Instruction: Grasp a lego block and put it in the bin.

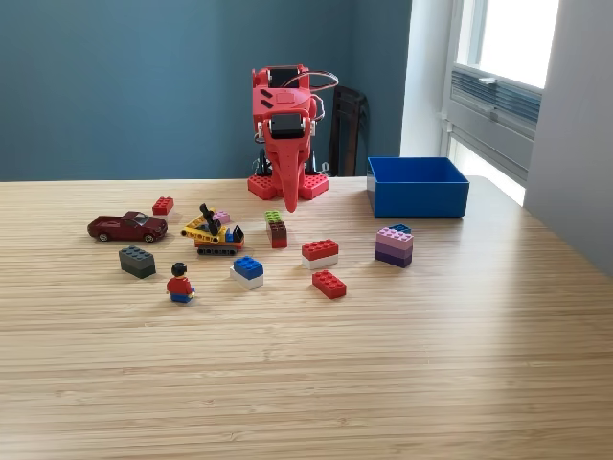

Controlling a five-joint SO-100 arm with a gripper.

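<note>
A toy figure (179,284) and scattered lego blocks (329,284) crowd the worktop (316,383); beyond them the arm's jaws (290,203) hang pointed down, apparently closed and empty, beside the blue bin (418,187). Tightly clustered pieces risk a double pick or nudged neighbours.

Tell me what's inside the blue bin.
Nothing shows inside the blue bin. Only the upper part of its inner walls is visible; the near wall hides the floor, so anything lying low in it cannot be seen.

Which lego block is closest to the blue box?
The blue block just behind the pink and purple stack. All the blocks besides these lie farther toward the exterior view's left.
</note>
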